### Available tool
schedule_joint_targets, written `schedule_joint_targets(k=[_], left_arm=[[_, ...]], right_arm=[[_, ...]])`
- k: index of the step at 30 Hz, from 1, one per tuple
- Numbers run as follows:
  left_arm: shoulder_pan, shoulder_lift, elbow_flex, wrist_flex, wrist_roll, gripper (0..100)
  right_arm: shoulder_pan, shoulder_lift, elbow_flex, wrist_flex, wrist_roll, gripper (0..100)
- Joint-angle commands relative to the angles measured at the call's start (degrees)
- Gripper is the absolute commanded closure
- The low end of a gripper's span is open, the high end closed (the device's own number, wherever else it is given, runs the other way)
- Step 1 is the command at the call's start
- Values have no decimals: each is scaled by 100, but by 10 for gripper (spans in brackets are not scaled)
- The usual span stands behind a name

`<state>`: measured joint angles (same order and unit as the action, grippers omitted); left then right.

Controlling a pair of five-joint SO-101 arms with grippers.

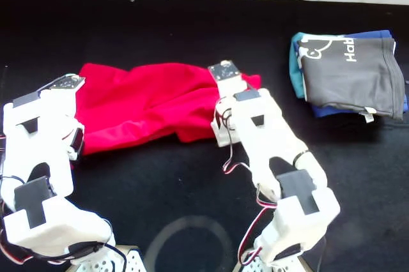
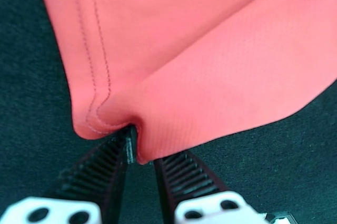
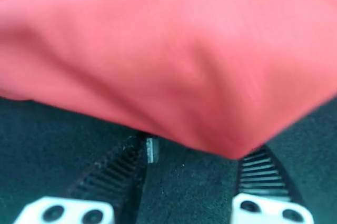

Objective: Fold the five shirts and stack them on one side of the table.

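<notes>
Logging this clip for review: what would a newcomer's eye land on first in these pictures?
The red shirt stands out, lying rumpled across the middle of the black table. The left gripper pinches its hemmed corner, while the right gripper sits open at the opposite edge with cloth sagging at its fingertips. On the table's right side lies a stack of folded shirts, a grey shirt on top.

The folded dark grey fabric shirt [image 1: 354,77], on top of the pile at the far right of the black table [image 1: 160,23], carries white lettering [image 1: 350,50]. It runs sideways, cut off by the fold, beside a white outline drawing [image 1: 316,47]. A small pale tag [image 1: 369,117] at the near edge is illegible.
</notes>
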<state>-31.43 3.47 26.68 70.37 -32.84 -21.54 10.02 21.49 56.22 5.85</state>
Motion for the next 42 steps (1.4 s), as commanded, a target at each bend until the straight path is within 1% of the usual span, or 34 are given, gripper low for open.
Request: schedule_joint_targets(k=[1, 5, 9, 12, 16, 21, 24, 29, 33, 38, 42], left_arm=[[48, -295, -57, -44, 18, 992], [48, -295, -57, -44, 18, 992], [48, -295, -48, -44, 18, 992], [40, -295, -57, -26, 9, 992], [40, -295, -57, -18, 0, 992], [48, -295, -66, -18, 18, 992], [48, -295, -66, -9, 18, 992], [48, -295, -4, 0, 18, 992], [66, -286, 4, 316, 18, 992], [75, -286, -13, 281, 18, 992], [75, -286, -13, 281, 18, 992]], right_arm=[[31, -22, -268, -207, -26, 880], [57, -22, -488, -145, -53, 991], [66, -31, -796, 224, -53, 992], [66, -110, -1121, 831, -53, 992], [66, -963, -1051, 1341, -26, 992], [66, -2492, -180, 1525, 44, 992], [66, -3099, 699, 1481, 431, 992], [154, -3495, 2141, 919, 826, 992], [163, -3565, 2914, 505, 1011, 992], [154, -3591, 3240, 488, 1503, 992], [163, -3600, 2914, 822, 1503, 992]])
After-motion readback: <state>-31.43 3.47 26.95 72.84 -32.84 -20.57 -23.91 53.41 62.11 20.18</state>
